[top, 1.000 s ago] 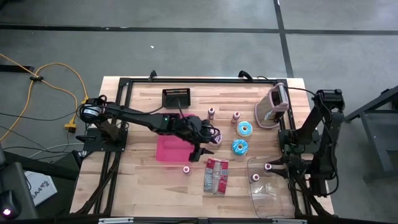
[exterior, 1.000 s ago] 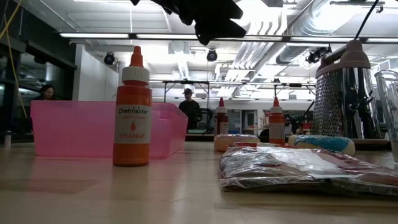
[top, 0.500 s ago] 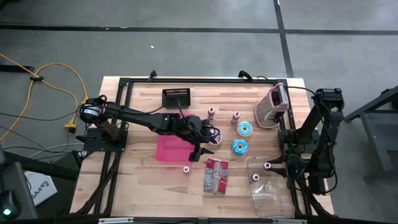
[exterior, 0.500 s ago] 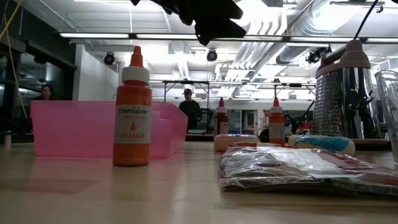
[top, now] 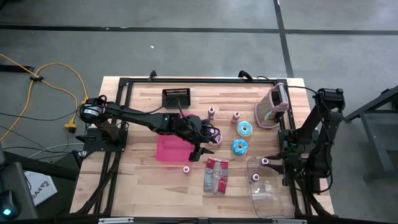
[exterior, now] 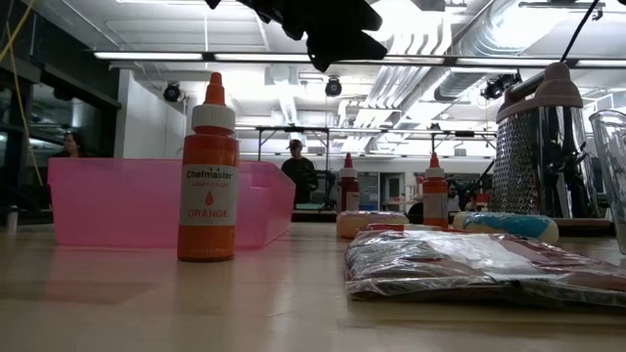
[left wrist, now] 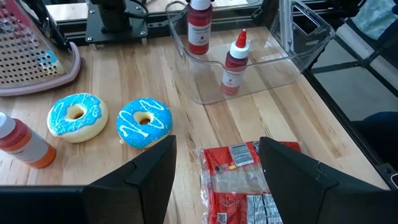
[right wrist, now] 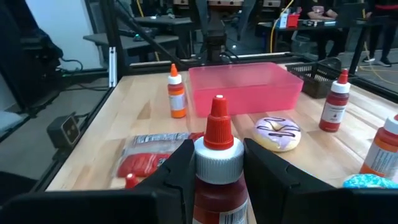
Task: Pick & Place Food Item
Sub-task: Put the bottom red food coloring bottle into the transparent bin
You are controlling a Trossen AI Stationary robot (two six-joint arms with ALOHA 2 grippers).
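My right gripper (right wrist: 217, 149) is shut on a red squeeze bottle (right wrist: 217, 168) over the clear container (top: 268, 186) at the near right. A second red bottle (left wrist: 235, 60) stands in that container. My left gripper (left wrist: 214, 146) hangs open above the red snack packet (left wrist: 249, 180), mid-table, touching nothing. Two blue-iced donuts (left wrist: 143, 121) lie beyond the packet, and a purple-iced donut (right wrist: 278, 134) lies near the pink bin (top: 169, 149). My right gripper pinches the red bottle between its two fingers at the white collar (right wrist: 203, 163) under the red cap. The fingers come level from the table's right side. The bottle stays upright; whether its base rests on the container floor I cannot tell.
An orange bottle (exterior: 207, 176) stands near the pink bin's front. A metal grater (top: 273, 107) stands at the far right, a black basket (top: 176, 97) at the far middle. Two more small bottles (top: 211, 113) stand beyond the donuts.
My right gripper has turned a little at the wrist and carried the red bottle slightly toward the table's far edge, still upright. My left gripper has kept still.
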